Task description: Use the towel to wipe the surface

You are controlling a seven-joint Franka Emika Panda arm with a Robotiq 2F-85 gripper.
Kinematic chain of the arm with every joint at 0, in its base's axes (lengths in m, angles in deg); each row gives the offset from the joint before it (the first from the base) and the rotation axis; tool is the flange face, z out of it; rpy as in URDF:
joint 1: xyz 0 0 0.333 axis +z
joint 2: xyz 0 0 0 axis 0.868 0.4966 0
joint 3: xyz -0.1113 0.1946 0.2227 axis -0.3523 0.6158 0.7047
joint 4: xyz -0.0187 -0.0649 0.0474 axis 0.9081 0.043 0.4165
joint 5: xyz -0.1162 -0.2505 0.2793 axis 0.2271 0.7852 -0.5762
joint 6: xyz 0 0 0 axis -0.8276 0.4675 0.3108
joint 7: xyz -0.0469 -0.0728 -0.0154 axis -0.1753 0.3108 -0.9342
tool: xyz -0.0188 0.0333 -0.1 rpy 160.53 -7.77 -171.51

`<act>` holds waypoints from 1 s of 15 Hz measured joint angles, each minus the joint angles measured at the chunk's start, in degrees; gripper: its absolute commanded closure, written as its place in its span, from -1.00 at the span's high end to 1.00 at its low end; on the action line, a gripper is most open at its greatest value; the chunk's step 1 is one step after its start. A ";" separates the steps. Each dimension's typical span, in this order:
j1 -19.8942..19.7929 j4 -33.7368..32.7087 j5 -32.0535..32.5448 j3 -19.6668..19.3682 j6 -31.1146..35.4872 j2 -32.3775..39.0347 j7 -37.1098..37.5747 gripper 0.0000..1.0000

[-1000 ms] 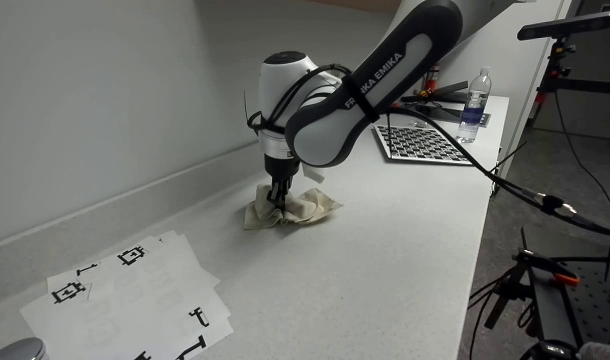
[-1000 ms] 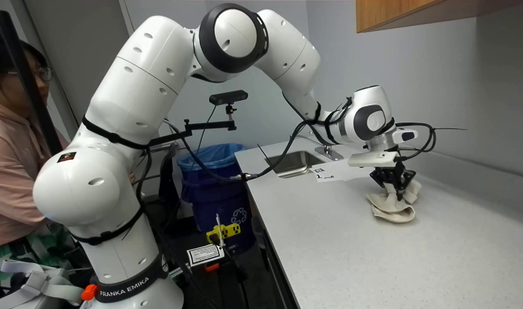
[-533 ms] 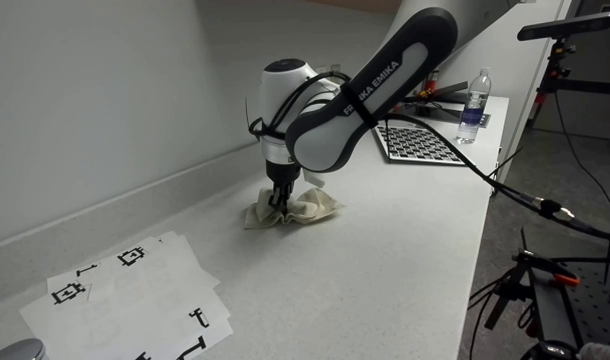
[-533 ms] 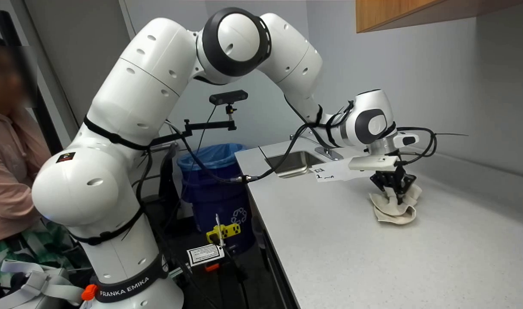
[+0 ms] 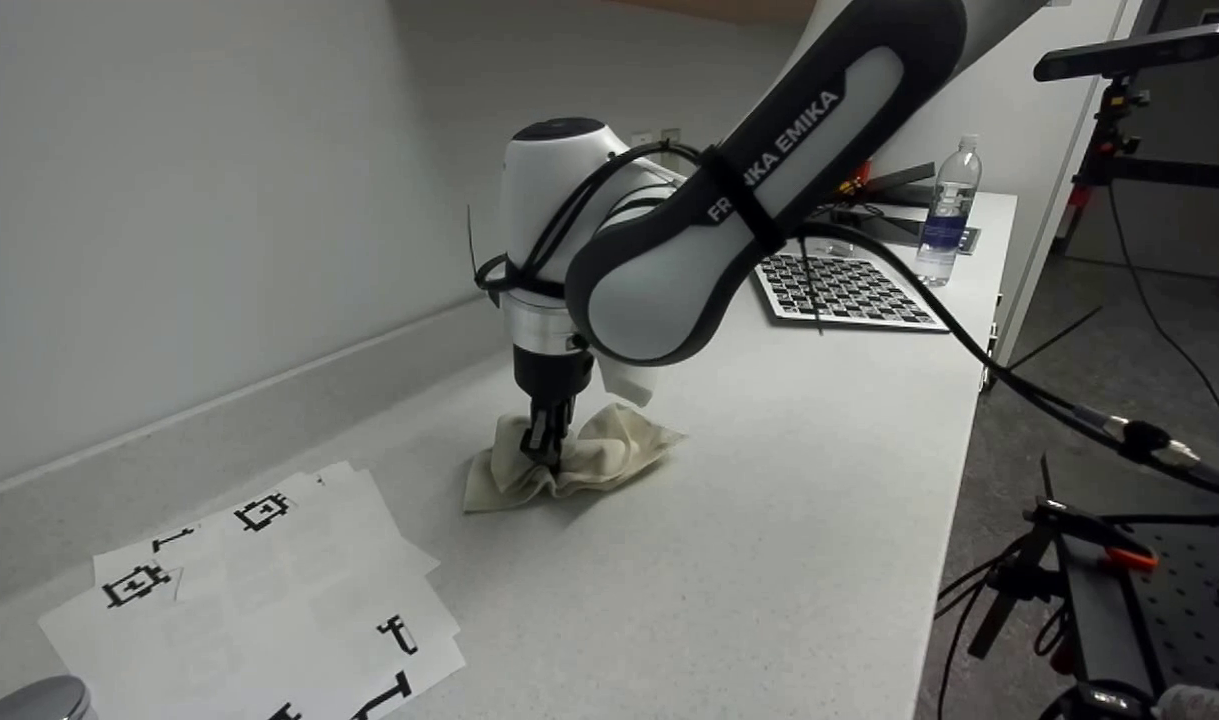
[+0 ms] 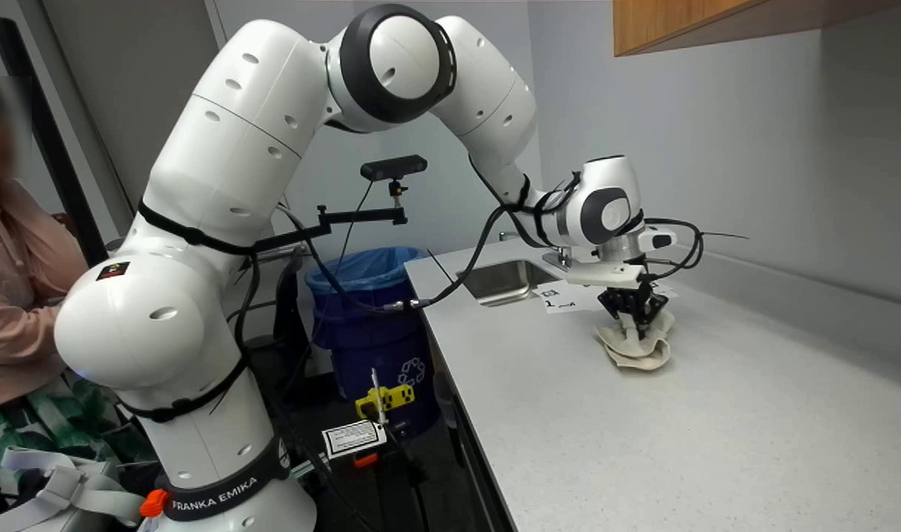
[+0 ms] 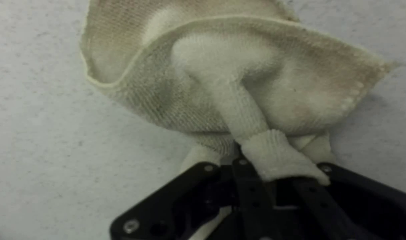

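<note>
Gripper (image 5: 546,462) points down, jaws pinching a bunched fold of the towel (image 7: 219,86); rest of the cloth lies crumpled on the counter (image 5: 729,540), out to either side of the tips. Fingertips are sunk in the folds, so exact contact is hidden; can't tell whether they reach the counter. Wrist view is dark and soft around the fingers (image 7: 251,196): a strip of cloth runs in to the tips and flops over the finger bars, covering part of them, with more cloth showing below. Far end of the towel, ahead of the jaws, runs off the top edge there; one corner sticks out to the side. In both exterior views the towel sits right under the jaws, its middle covered by the fingers. Paper sheets (image 5: 269,600) with black printed marks lie near the jaws, apart from the towel, one side running out of frame; in an exterior view the gripper hides some of them. Round metal-topped item (image 5: 41,700), past the sheets from the jaws, mostly cut off, can't identify. Checkered board (image 5: 859,290) and bottle (image 5: 944,225) are well apart from the jaws, on the opposite side from the sheets; dark clutter (image 5: 904,182) behind the board is hard to make out, partly blocked by the arm (image 5: 659,300). Sink (image 6: 505,282) well apart from the jaws, on the sheets' side. Person (image 6: 10,295) far from the jaws, cut by frame edge, face blurred.
</note>
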 measured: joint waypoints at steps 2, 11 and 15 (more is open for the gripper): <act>-0.05 2.43 -1.41 2.53 0.00 -1.42 -0.74 -0.96; -0.79 7.76 -7.58 7.33 0.00 -4.38 -3.45 -0.96; -0.19 7.30 -5.82 4.00 -0.09 -4.42 -1.76 -0.96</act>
